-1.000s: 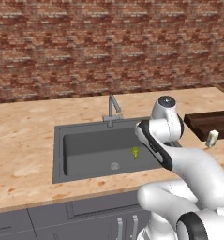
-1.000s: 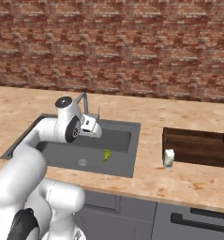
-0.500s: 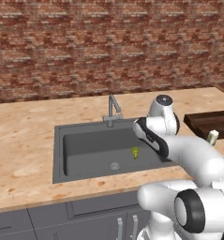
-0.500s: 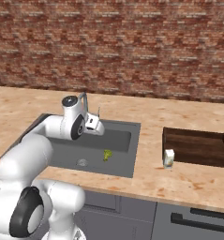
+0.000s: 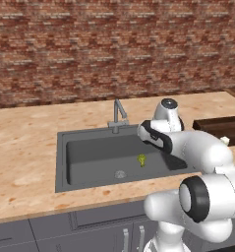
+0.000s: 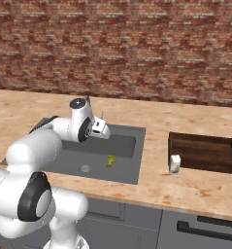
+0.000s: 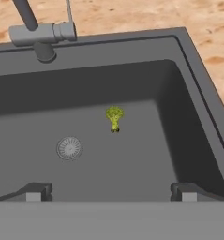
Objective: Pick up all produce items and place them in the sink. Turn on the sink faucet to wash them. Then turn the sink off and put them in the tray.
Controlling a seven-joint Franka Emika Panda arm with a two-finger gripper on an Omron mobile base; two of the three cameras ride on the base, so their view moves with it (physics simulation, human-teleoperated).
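The gripper (image 7: pixel 111 191) hangs above the near part of the sink (image 7: pixel 188 89), its two finger tips (image 7: pixel 33 192) set wide apart with nothing between them; it is open and holds nothing. In the right base view the gripper (image 6: pixel 102 129) sits over the right half of the basin, level with the counter's surface or a little above it; in the left base view the hand itself is largely hidden behind the arm's own forearm.

On the basin floor, beyond the finger tips, lies the broccoli floret (image 7: pixel 114 117), bushy green head toward the far wall, pale stalk toward the camera. It rests free, well apart from both finger tips and from the walls. The round metal drain (image 7: pixel 69 147) lies just to its left and slightly nearer in the hand view; the two do not touch. From the base cameras the floret (image 5: pixel 141 160) (image 6: pixel 110 160) sits right of the drain (image 5: pixel 120 173), toward the basin's right side.

At the far rim stands the faucet (image 7: pixel 41 33), its base on the sink's edge and its spout (image 5: pixel 120 109) angled over the basin. No water is visible.

On the counter (image 6: pixel 195 187) to the right of the sink (image 6: pixel 137 155), well apart from it, lies the dark wooden tray (image 6: pixel 203 151). A small pale carton (image 6: pixel 174 164) stands upright just beside the tray's near left corner. A brick wall (image 6: pixel 137 48) closes the scene behind.
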